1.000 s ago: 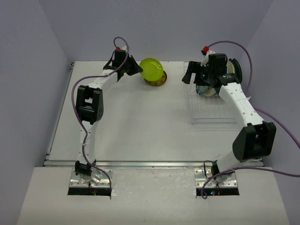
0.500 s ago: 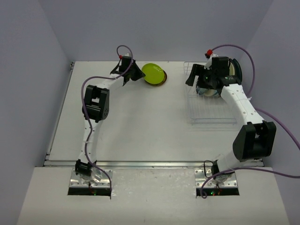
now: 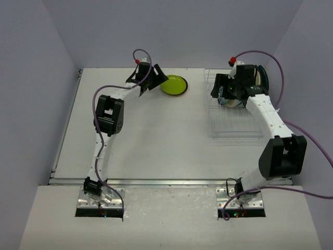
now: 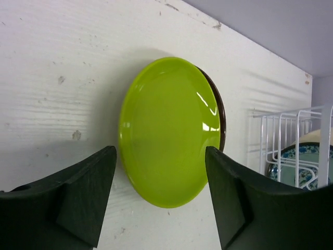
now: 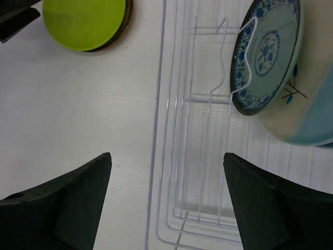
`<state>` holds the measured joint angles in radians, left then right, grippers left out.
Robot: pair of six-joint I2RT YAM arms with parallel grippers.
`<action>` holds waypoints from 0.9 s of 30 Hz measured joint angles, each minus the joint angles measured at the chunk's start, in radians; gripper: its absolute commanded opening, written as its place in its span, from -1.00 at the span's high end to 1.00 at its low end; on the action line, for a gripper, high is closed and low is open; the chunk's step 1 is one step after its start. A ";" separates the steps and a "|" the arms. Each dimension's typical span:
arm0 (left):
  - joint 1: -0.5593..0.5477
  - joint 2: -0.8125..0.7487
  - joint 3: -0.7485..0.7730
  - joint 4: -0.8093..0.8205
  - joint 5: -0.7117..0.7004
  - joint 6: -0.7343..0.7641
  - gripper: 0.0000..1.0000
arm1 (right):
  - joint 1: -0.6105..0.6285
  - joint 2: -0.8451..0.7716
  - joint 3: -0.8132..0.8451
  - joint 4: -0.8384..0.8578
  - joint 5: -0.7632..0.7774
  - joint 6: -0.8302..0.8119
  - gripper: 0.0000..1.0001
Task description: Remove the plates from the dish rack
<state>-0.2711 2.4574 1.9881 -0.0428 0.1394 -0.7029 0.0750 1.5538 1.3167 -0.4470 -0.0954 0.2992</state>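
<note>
**Left arm.** The left gripper (image 3: 157,82) stands at the far side of the table (image 3: 156,140). Its jaws are spread wide and hold nothing. In the left wrist view only the two dark fingers (image 4: 83,198) show, cut off by the lower edge.

**Unloaded plates.** The lime-green plate (image 4: 166,130) lies out of the rack, on the table just beyond the left gripper's fingertips. It rests on a dark plate (image 4: 222,125), which is almost wholly covered. Only a thin brown rim shows on one side, so its pattern cannot be made out.

**Right arm.** The right gripper (image 5: 166,159) hangs over the far-left part of the dish rack (image 5: 177,156), jaws wide apart and empty. In the top view the wrist body hides the fingertips and part of the rack's contents.

**Rack contents.** Plates stand on edge at the rack's far end:
- The teal-patterned plate (image 5: 268,52) stands foremost, behind a bent wire divider.
- The cream plate (image 5: 291,122) stands next. It is mostly hidden and bears a small dark twig-like mark, too small to read.
- The cream plate's light-blue part is cut off by the frame.
- The dark-teal plate (image 3: 264,78) shows only as an edge behind the arm in the top view.
</note>
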 measured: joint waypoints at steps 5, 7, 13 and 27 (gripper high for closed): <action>-0.006 -0.096 -0.068 -0.013 -0.085 0.129 -0.95 | -0.001 0.002 0.000 0.004 0.118 -0.054 -0.55; -0.025 -0.178 -0.127 0.001 -0.149 0.222 -0.96 | -0.001 0.011 0.002 0.005 0.167 -0.075 -0.48; -0.125 -0.518 -0.365 0.117 -0.300 0.464 -0.94 | -0.001 0.101 0.071 0.005 0.284 -0.140 -0.14; -0.154 -0.763 -0.642 0.168 -0.350 0.541 -0.93 | -0.001 0.328 0.258 0.073 0.442 -0.247 0.09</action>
<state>-0.4248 1.6946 1.3458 0.1250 -0.2103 -0.1618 0.0742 1.8814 1.5750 -0.3735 0.3463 0.0521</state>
